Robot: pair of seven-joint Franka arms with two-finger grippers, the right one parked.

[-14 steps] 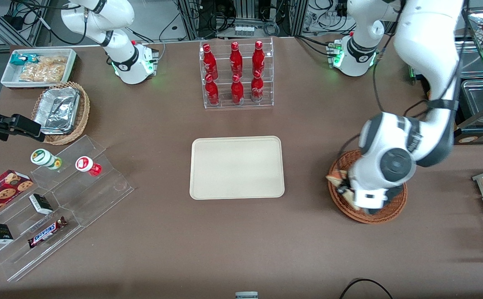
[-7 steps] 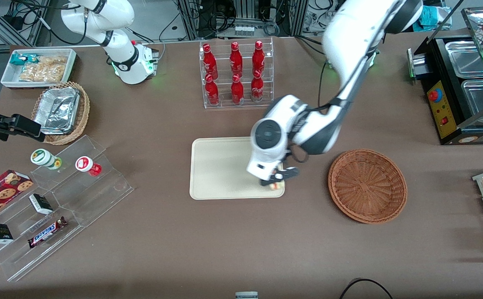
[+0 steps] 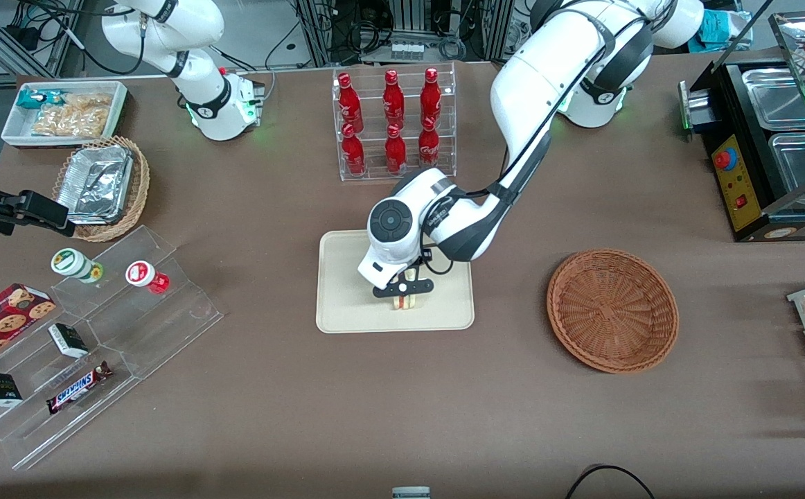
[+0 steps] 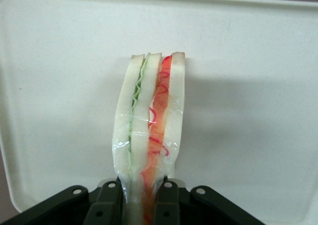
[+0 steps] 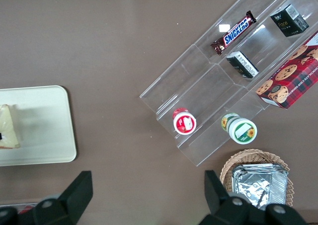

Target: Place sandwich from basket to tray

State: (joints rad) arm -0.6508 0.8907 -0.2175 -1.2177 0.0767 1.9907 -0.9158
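Observation:
The sandwich (image 3: 405, 302) is a clear-wrapped wedge with pale bread and green and red-orange filling. My gripper (image 3: 403, 294) is shut on it, over the cream tray (image 3: 347, 305), near the tray's middle. In the left wrist view the sandwich (image 4: 149, 120) stands edge-on between the black fingers (image 4: 107, 207) of the gripper (image 4: 141, 205), its tip at or just above the tray (image 4: 248, 86). The reddish-brown wicker basket (image 3: 612, 310) lies beside the tray toward the working arm's end and holds nothing. The right wrist view shows a tray corner (image 5: 49, 135) and part of the sandwich (image 5: 7, 128).
A clear rack of red bottles (image 3: 393, 125) stands farther from the camera than the tray. Toward the parked arm's end are a stepped acrylic shelf (image 3: 98, 333) with snacks, a tan basket of foil trays (image 3: 101, 186) and a white bin (image 3: 63, 111). A black appliance (image 3: 742, 173) sits at the working arm's end.
The gripper has carried the sandwich out of the basket and across to the tray, then farther over the tray's middle. The basket now holds nothing.

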